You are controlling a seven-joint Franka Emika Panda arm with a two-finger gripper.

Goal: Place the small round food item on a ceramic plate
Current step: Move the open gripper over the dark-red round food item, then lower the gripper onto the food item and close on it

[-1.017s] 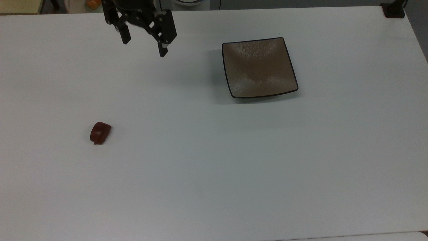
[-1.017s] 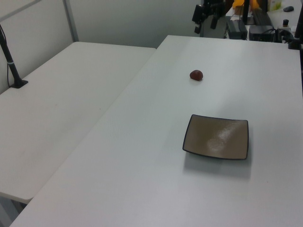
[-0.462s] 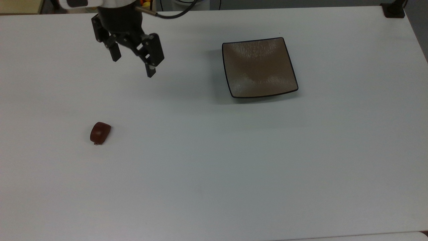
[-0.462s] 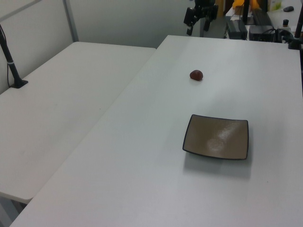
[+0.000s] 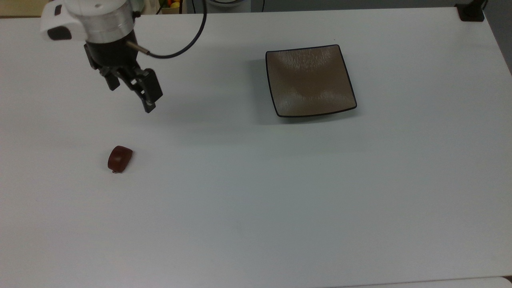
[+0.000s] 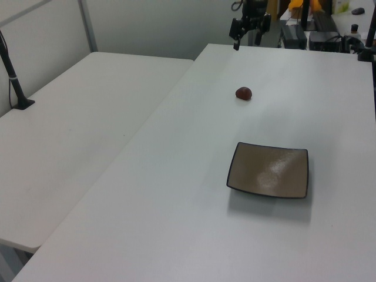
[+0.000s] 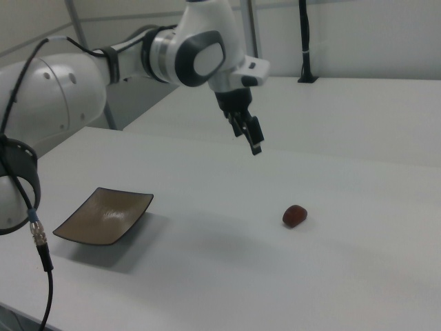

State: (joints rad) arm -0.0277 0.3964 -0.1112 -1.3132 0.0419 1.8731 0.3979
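Note:
The small round food item (image 5: pixel 119 159) (image 6: pixel 244 93) (image 7: pixel 295 216) is a dark reddish-brown glossy lump lying alone on the white table, at the top view's left. The ceramic plate (image 5: pixel 310 80) (image 6: pixel 269 170) (image 7: pixel 103 215), square and taupe-brown with a thin black rim, sits bare at the top view's upper right. My gripper (image 5: pixel 131 96) (image 6: pixel 245 42) (image 7: pixel 247 138) hangs above the table, open and holding nothing. It is up and slightly right of the food item in the top view, and far left of the plate.
A black cable (image 5: pixel 192 36) trails from the wrist. A black clamp base (image 5: pixel 470 12) sits at the table's far right corner in the top view. A second white table (image 6: pixel 76 117) with a black post (image 6: pixel 14 82) adjoins on the left view's left.
The gripper has moved from the table's top edge down and to the left in the top view, closer to the food item, staying open. Food item and plate have not moved.

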